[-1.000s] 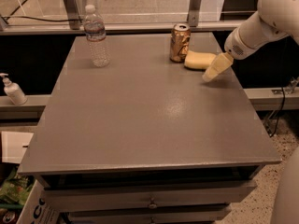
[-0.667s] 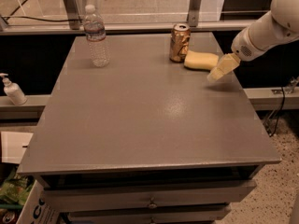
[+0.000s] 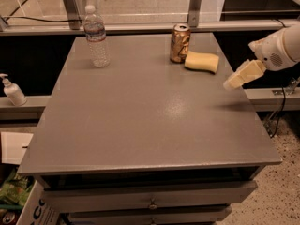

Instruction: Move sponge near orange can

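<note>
The pale yellow sponge (image 3: 201, 61) lies flat on the grey table (image 3: 140, 121) near the back right. It sits just right of the orange can (image 3: 180, 43), almost touching it. The can stands upright with its silver top showing. My gripper (image 3: 241, 75) hangs above the table's right edge, to the right of the sponge and a little nearer the front, clear of it. It holds nothing. The white arm reaches in from the right edge of the view.
A clear plastic water bottle (image 3: 97, 36) stands at the back left of the table. A white pump dispenser (image 3: 11, 90) sits on a ledge left of the table. Drawers (image 3: 150, 196) run along the table's front. A cable (image 3: 280, 111) hangs at the right.
My gripper has drawn back to the right, away from the sponge, out over the table's right edge. The sponge and can have stayed put.
</note>
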Available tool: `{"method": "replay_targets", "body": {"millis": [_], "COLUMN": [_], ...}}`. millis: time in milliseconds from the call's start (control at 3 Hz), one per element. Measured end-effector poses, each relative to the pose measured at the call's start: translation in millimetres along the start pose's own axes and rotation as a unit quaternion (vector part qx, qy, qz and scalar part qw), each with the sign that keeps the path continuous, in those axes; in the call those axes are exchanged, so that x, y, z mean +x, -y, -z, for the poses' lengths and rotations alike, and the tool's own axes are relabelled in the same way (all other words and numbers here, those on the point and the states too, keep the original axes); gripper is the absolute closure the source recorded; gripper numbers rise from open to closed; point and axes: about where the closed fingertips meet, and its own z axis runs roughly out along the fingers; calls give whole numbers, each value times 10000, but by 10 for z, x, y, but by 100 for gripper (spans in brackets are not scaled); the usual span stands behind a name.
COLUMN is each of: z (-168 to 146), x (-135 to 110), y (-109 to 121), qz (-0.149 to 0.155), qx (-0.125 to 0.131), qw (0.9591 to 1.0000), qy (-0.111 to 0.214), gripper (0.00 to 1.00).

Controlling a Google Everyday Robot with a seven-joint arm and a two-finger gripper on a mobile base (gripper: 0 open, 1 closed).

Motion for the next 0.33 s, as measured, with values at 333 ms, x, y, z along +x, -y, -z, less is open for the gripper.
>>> {"method": "replay_targets", "body": {"millis": [333], "z": [2], "x": [23], "y": [6], "qz": [-28], "qx": [1], "qw": [10000], "qy": [10], "gripper": [0]}}
